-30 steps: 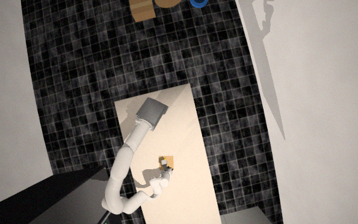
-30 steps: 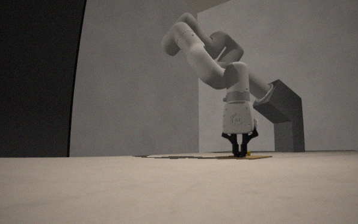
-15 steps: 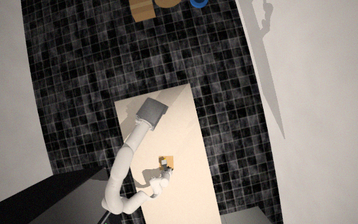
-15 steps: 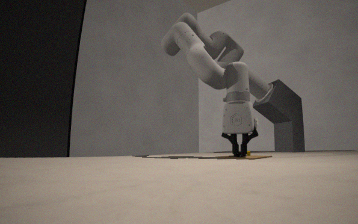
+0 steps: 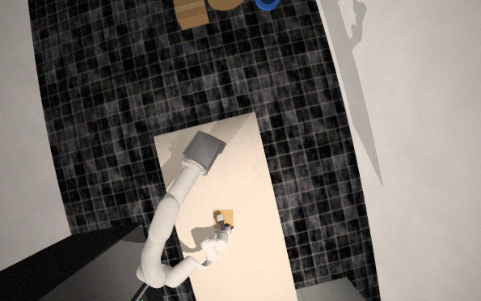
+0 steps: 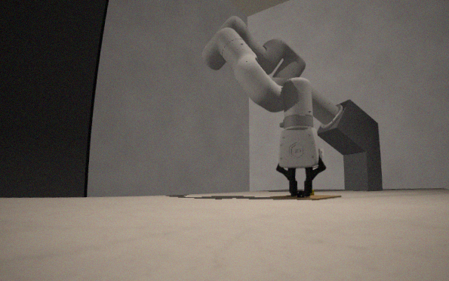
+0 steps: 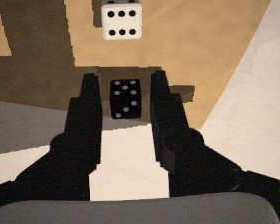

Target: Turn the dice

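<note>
A brown mat point(image 7: 191, 16) lies on the pale table; it also shows from above point(image 5: 225, 218) and as a thin strip in the low side view point(image 6: 324, 196). A black die point(image 7: 126, 98) with white pips sits flat at the mat's near edge. My gripper point(image 7: 125, 92) points straight down with one finger on each side of it, a narrow gap showing on both sides, so it is open. A white die point(image 7: 122, 16) lies farther in on the mat, its large visible face showing six pips. In the side view a small yellow thing point(image 6: 312, 192) sits beside my fingers point(image 6: 300, 192).
The arm's grey base block point(image 5: 204, 150) stands on the table's far end. The mat's right corner is well in from the table's long edge. Cardboard boxes point(image 5: 191, 14) and a blue ring point(image 5: 267, 4) lie far off on the tiled floor.
</note>
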Tool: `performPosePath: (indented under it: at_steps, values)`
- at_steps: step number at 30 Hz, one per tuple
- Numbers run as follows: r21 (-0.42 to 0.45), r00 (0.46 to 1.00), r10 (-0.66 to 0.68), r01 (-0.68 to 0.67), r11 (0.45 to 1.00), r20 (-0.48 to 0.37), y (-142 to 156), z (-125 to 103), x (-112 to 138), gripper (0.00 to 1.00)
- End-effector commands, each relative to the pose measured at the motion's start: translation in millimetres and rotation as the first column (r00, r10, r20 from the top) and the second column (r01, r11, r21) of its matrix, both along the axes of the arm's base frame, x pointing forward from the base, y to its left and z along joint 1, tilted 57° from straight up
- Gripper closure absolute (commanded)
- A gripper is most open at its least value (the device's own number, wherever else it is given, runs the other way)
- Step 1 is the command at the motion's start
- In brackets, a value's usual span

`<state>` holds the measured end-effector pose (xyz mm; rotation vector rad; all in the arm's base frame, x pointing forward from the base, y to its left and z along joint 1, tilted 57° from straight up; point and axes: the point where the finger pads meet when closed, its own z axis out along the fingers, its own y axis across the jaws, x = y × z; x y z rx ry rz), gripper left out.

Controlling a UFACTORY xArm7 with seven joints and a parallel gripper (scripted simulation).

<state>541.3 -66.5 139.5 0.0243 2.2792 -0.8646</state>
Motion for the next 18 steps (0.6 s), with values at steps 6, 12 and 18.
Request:
performPosePath:
  at_steps: [6, 12, 18]
  values:
    - [0.001, 1.0, 0.003, -0.003, 1.0, 0.001, 1.7, 0.4, 0.4, 0.69]
    - [0.001, 1.0, 0.003, -0.003, 1.0, 0.001, 3.5, 2.0, -1.4, 0.69]
    - [0.001, 1.0, 0.003, -0.003, 1.0, 0.001, 15.0, 12.6, -13.2, 0.69]
